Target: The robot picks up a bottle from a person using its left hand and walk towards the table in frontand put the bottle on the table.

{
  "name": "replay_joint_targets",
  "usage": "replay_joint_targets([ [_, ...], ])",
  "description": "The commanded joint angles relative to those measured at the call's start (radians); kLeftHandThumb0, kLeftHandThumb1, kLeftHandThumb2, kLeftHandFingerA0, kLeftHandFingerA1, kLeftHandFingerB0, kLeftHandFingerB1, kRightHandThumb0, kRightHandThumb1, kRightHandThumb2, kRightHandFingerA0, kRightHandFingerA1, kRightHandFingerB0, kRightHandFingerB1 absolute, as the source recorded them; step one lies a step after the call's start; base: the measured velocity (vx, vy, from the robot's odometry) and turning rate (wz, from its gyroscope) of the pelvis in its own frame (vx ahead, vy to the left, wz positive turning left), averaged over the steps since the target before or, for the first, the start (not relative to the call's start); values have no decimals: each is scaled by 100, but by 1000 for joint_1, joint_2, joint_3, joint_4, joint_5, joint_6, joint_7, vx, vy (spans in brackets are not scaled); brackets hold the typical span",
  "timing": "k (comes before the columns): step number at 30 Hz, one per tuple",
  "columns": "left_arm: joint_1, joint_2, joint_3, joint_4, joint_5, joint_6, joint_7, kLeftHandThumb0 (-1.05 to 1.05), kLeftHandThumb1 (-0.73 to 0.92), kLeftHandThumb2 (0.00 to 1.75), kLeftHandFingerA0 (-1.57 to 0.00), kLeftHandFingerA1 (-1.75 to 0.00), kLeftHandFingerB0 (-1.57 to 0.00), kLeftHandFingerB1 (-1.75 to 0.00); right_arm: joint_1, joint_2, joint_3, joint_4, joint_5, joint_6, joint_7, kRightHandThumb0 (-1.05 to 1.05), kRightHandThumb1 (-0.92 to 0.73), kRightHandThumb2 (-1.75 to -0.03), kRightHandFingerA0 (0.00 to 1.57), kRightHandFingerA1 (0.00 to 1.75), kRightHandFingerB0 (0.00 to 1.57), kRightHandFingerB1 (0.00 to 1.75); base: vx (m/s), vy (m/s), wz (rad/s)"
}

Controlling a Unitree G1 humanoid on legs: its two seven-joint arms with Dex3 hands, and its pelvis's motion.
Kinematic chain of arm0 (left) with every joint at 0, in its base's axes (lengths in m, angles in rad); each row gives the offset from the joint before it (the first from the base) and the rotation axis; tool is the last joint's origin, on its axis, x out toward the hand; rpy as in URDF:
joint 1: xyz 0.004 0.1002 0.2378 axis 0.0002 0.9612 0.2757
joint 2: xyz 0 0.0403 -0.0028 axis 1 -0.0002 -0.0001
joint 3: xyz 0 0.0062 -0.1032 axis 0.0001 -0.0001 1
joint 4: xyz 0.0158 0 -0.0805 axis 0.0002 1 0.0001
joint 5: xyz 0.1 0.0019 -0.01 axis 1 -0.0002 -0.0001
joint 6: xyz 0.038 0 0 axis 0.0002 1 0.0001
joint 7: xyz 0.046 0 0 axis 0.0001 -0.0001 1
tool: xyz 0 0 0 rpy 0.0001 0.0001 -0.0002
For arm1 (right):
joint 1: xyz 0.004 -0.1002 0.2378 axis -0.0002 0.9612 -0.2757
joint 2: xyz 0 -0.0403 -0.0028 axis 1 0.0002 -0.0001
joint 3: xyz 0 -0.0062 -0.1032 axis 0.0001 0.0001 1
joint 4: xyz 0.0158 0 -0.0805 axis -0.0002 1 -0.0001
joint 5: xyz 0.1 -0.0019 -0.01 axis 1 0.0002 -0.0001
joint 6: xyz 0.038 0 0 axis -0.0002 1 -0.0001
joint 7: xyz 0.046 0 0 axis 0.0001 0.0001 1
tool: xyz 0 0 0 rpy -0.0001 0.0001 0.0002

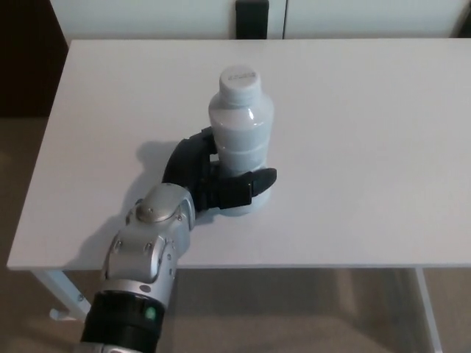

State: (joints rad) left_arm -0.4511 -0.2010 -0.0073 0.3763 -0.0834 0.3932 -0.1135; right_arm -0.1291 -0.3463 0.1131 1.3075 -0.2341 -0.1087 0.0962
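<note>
A pale, translucent white bottle (240,125) with a white cap stands upright on the white table (353,132), near its front edge and left of centre. My left hand (213,176) reaches over the table's front edge and wraps its black fingers around the bottle's lower part, with one finger (254,182) across the front and the others behind on the left. The bottle's base seems to touch the tabletop. My silver left forearm (147,257) comes in from the bottom left.
The table's front edge runs across the lower part of the picture, with white legs (62,290) below at left and right. A dark object (252,18) stands beyond the far edge. Brown floor shows at left and below.
</note>
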Motion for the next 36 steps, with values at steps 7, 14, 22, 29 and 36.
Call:
replay_joint_targets([
  [7,53,10,-19,22,-29,-93,-62,-9,71,75,-114,-121,-93,-100,-15,3,12,5,-15,17,-2,-43,-65,-63,72,50,55,43,0,0,0],
  [14,95,79,-105,-20,-10,-152,-150,-47,55,57,-20,-32,-17,-28,-17,4,12,4,-14,16,4,-38,-71,-61,72,47,56,40,0,0,0],
  [22,81,196,-220,-5,46,-240,-230,-81,43,81,0,0,0,-3,-19,-2,7,4,-13,14,1,-39,-70,-61,73,48,57,41,0,0,0],
  [29,92,232,-247,-11,59,-286,-250,-92,53,60,0,0,0,-2,-21,0,11,4,-19,16,3,-39,-70,-61,74,47,56,40,0,0,0],
  [36,91,250,-243,-17,47,-289,-275,-89,51,59,0,0,0,-1,-28,2,15,3,-23,13,7,-39,-70,-61,76,49,58,41,0,0,0],
])
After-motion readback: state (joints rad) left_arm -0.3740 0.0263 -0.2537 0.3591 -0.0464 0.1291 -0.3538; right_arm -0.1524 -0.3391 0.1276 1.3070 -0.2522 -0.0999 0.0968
